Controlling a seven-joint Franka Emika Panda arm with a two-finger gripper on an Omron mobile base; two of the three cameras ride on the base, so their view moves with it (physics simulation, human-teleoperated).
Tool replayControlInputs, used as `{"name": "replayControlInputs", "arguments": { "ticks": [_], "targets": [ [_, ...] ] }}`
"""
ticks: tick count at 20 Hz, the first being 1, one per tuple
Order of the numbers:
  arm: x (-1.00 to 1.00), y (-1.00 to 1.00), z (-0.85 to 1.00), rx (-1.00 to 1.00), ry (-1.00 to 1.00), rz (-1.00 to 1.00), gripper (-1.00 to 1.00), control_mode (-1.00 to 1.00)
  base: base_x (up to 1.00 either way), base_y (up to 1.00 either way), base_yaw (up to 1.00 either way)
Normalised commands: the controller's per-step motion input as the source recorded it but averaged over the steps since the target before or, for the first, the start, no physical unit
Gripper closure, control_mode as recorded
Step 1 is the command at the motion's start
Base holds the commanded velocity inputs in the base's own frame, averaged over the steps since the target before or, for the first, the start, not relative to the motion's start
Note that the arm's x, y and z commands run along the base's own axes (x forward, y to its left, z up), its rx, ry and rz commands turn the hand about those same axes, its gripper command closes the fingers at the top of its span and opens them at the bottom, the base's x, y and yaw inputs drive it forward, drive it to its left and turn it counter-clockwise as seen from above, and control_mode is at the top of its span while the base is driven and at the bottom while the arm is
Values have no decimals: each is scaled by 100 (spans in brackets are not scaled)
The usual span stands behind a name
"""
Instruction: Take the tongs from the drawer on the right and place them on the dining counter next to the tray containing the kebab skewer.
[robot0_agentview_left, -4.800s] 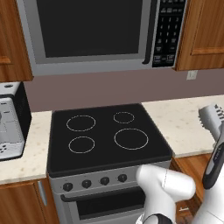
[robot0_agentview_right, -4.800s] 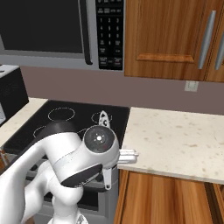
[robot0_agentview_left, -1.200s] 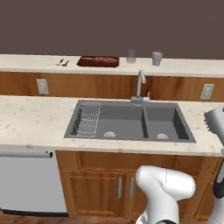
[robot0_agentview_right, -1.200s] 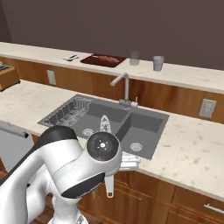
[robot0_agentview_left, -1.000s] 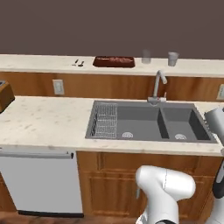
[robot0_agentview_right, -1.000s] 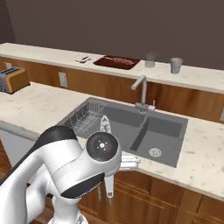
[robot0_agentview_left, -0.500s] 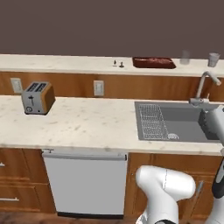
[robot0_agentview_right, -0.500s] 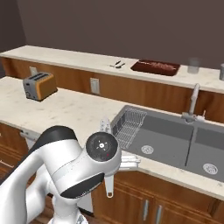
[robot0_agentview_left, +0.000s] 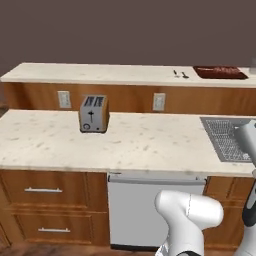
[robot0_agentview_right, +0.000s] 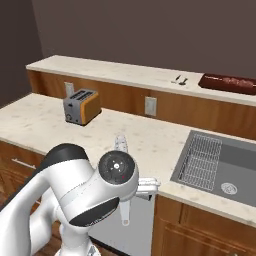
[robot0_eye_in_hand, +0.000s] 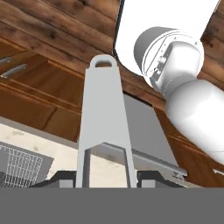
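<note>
I have the tongs clamped in the gripper: in the hand view their two grey arms rise straight up from between the dark finger tips and join at a looped end at the top. The jaws sit partway closed, pressed against the outside of both arms.

In the right base view I see the tongs' scalloped tip poking up just behind the arm's big round joint, and the looped end hanging down below it. In the left base view a pale rounded shape at the right edge sits over the sink; I cannot tell whether it is the tongs or part of the arm.

The dining counter runs across the back, raised above the near counter. The tray lies on it far to the right, dark reddish-brown, with something inside that I cannot make out; in the right base view it sits at the upper right. Two small dark items lie just to its left on the same top, apart from it.

On the near counter a toaster stands against the back panel, and the sink with its wire rack is at the right. A dishwasher front is under the counter, with two drawers to its left.
</note>
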Motion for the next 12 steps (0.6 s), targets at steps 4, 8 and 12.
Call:
{"name": "replayControlInputs", "arguments": {
  "ticks": [4,8,12],
  "targets": [
    [0,0,0,0,0,0,100,100,4,100,-2],
    [0,0,0,0,0,0,100,100,4,100,-2],
    [0,0,0,0,0,0,100,100,3,100,-3]
  ]
}}
